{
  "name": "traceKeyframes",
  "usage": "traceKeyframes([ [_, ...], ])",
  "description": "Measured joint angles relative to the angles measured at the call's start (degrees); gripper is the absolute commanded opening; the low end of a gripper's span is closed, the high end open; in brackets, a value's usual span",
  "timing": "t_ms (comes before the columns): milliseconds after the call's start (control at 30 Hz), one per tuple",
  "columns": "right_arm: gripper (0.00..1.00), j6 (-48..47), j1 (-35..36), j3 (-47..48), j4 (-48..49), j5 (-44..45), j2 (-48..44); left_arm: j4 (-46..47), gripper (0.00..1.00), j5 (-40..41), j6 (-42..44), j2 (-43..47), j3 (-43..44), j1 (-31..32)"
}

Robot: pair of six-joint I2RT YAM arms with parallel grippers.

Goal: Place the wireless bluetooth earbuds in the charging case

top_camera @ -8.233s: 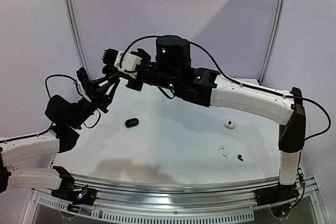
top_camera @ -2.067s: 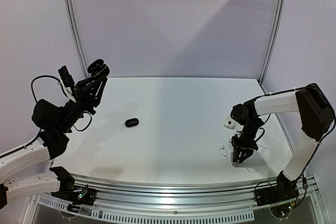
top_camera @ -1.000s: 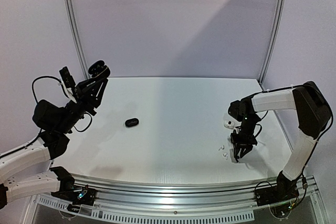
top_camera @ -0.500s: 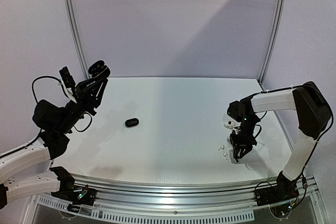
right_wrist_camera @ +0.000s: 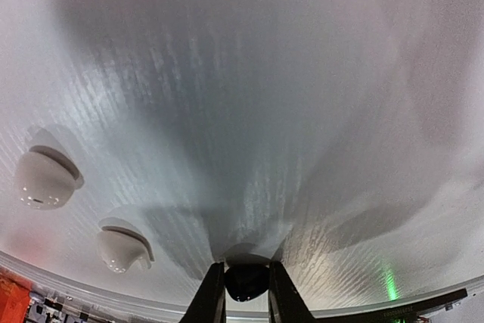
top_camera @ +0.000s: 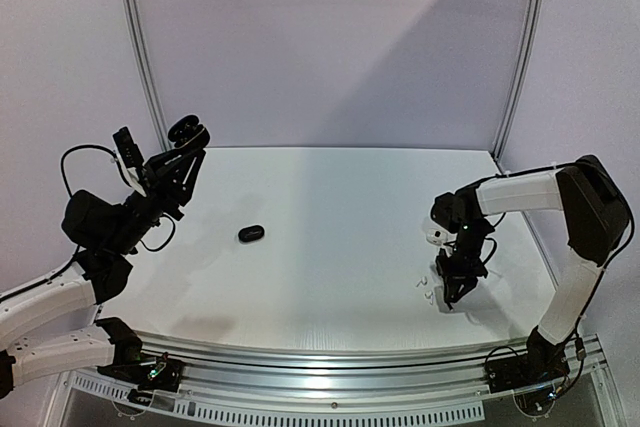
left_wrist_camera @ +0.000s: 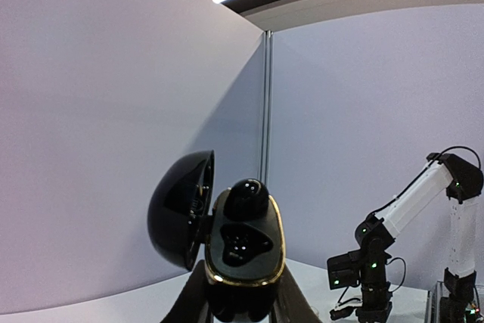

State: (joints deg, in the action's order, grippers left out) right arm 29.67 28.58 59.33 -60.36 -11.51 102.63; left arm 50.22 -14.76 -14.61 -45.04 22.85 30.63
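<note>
My left gripper (top_camera: 186,143) is raised at the far left, shut on an open black charging case (left_wrist_camera: 243,251) with a gold rim. The case's lid (left_wrist_camera: 180,221) is swung back, and one glossy black earbud (left_wrist_camera: 248,200) sits in the upper socket. The lower socket (left_wrist_camera: 240,243) holds nothing. My right gripper (top_camera: 451,291) points down at the table's right front. Its fingers touch both sides of a small black earbud (right_wrist_camera: 246,283) lying on the table. Two white earbuds (right_wrist_camera: 45,180) (right_wrist_camera: 121,250) lie just left of it.
A closed black case (top_camera: 251,233) lies on the table left of centre. A small white case (top_camera: 435,236) sits right beside my right arm's wrist. The white earbuds (top_camera: 424,287) lie near the table's front rail (top_camera: 330,357).
My right gripper's fingers have narrowed onto the black earbud on the table, and that arm has shifted slightly left. The left arm and its case have not moved.
</note>
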Motion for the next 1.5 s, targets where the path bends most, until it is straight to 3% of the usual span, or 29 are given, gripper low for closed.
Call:
traceKeyframes([
  [167, 0.06, -0.17, 0.31, 2.23, 0.20, 0.44, 0.31, 0.00, 0.00, 0.00, 0.00, -0.04, 0.00, -0.07],
  [367, 0.05, -0.44, 0.76, 12.90, -1.25, 2.51, -0.61, -0.02, 0.00, 0.02, 0.00, -0.81, 0.00, -0.15],
  [600, 0.01, -1.03, 6.99, 37.16, -0.98, 6.95, -3.13, 0.00, 0.00, 0.07, 0.07, -2.34, 0.00, -0.15],
  [767, 0.00, -2.36, 16.55, 54.62, 7.10, 9.90, -2.99, 0.13, 0.00, 0.94, 1.44, -4.48, 0.00, -0.04],
  [867, 0.00, -3.52, 21.86, 60.52, 15.50, 11.02, -2.62, 0.31, 0.00, 2.23, 2.89, -5.55, 0.00, 0.31],
  [1167, 0.00, -9.16, 31.08, 66.64, 42.88, 6.60, 6.64, 3.39, 0.00, 4.52, 9.57, -6.95, 0.00, 2.12],
  [1500, 0.00, -19.23, 35.98, 67.82, 51.71, 1.31, 13.49, 7.15, 0.00, 5.35, 15.52, -8.85, 0.00, 2.71],
])
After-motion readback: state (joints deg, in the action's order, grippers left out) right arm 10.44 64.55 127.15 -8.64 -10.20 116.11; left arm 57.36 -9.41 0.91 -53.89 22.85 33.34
